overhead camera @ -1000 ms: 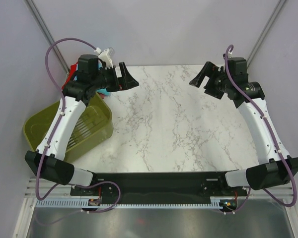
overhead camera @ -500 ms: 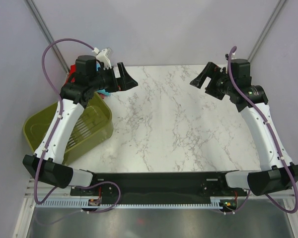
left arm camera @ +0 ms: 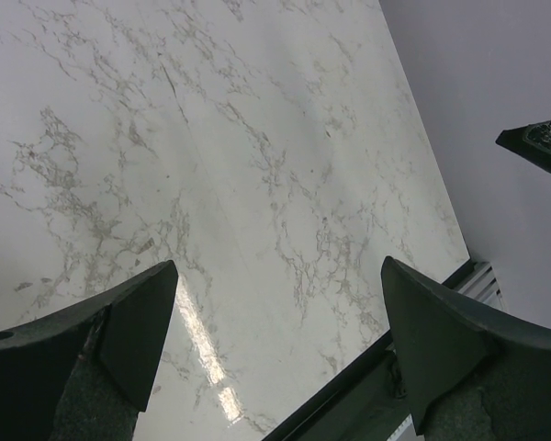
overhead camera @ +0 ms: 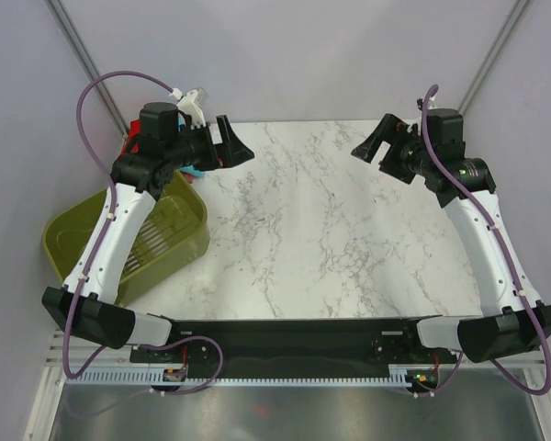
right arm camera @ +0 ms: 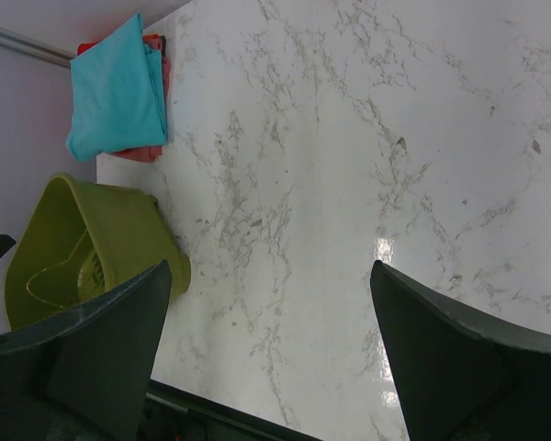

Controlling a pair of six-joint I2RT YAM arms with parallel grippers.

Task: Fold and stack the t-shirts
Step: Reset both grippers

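Top camera looks down from behind; 2 wrist cameras obliquely face the shared table (overhead camera: 303,230).

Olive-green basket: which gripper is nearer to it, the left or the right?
Left. The left gripper hovers just past the basket's far right corner; the right gripper hangs across the table, near its far right edge.

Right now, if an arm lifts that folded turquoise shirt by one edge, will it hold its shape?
Probably not: the turquoise shirt looks like soft layered cloth, so it would likely droop and unfold. It seems light for its size. Pushed, it may slide across the red shirt beneath, or drag it along.
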